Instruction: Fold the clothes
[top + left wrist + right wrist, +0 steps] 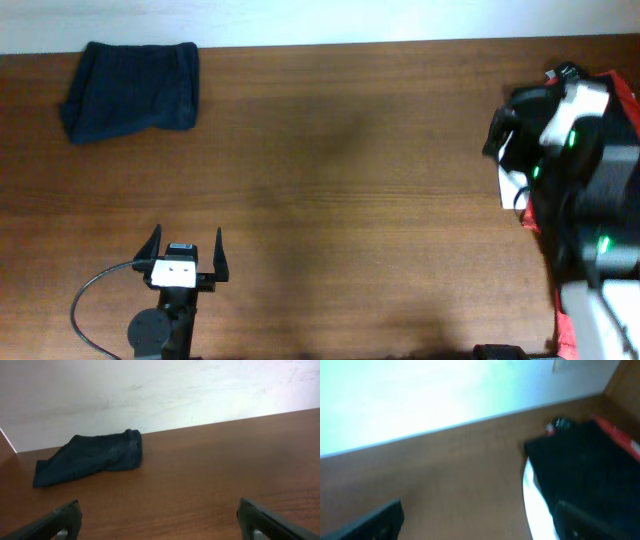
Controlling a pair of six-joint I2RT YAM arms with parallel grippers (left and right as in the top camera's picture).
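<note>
A folded dark navy-blue garment (133,89) lies at the table's far left corner; it also shows in the left wrist view (90,457). A pile of black (585,465), white (536,505) and red-orange (617,435) clothes lies at the right edge, in the overhead view (525,185) partly under the right arm. My left gripper (186,252) is open and empty near the front edge, well short of the navy garment. My right gripper (480,520) is open, one finger over the black cloth, nothing held.
The wooden table (350,170) runs to a white wall at the back. The right arm's body (600,210) covers much of the pile. A cable loops beside the left arm's wrist.
</note>
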